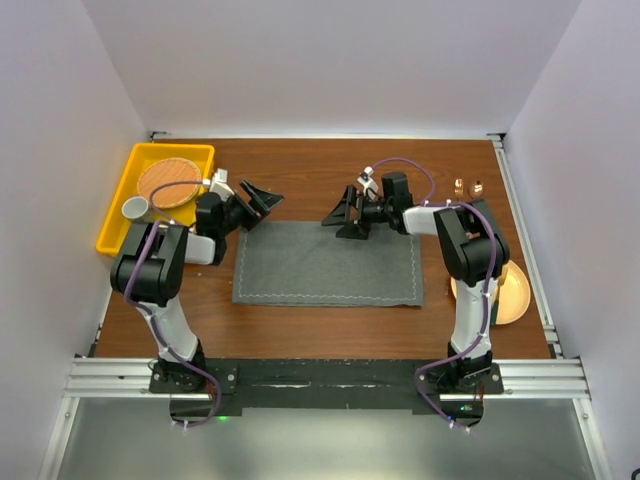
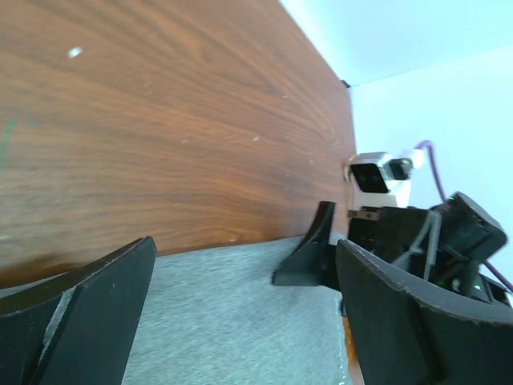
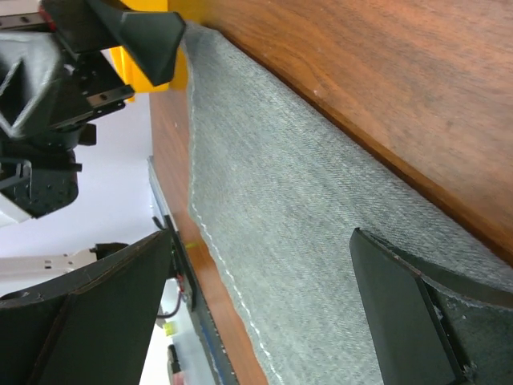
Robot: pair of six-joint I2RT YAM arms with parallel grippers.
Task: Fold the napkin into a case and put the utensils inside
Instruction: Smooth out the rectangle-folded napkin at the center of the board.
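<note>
Jaws wide on L arm (image 1: 150,265), R arm (image 1: 470,250), both empty, at far edge of flat napkin (image 1: 328,265)

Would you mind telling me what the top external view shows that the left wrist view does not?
Only the top view: the yellow tray with a cup, the plate, the utensils at the far right. Only the left wrist view: a faint green streak on the table top, past the open left end effector. Both: the flat napkin, the wooden table and the open right end effector.
</note>
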